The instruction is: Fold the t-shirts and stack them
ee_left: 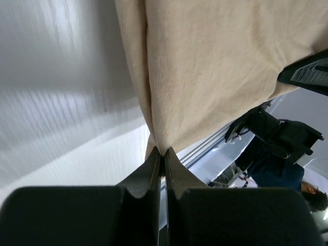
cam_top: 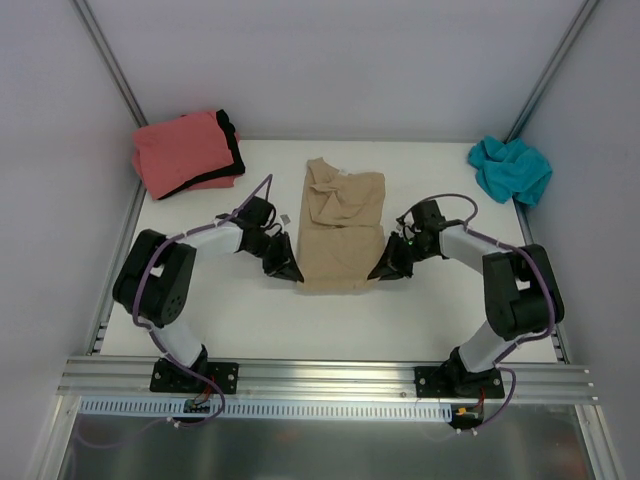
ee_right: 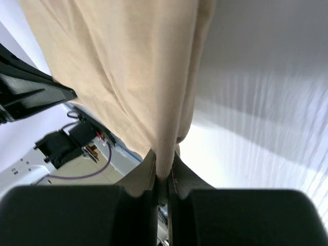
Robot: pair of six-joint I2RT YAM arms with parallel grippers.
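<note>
The tan t-shirt [cam_top: 340, 225] lies folded lengthwise in the middle of the white table [cam_top: 330, 325], its far end rumpled. My left gripper [cam_top: 292, 272] is shut on the shirt's near left corner; in the left wrist view the gripper [ee_left: 164, 154] pinches the tan cloth [ee_left: 215, 66]. My right gripper [cam_top: 377, 272] is shut on the near right corner, and the right wrist view shows it [ee_right: 164, 171] clamped on a fold of the tan cloth [ee_right: 128, 72]. A coral-pink t-shirt [cam_top: 182, 150] lies folded on a black t-shirt [cam_top: 232, 140] at the far left. The teal t-shirt [cam_top: 511, 168] sits crumpled at the far right.
Aluminium frame posts [cam_top: 110, 70] rise at both back corners against white walls. A metal rail [cam_top: 330, 375] runs along the near edge where both arm bases are bolted.
</note>
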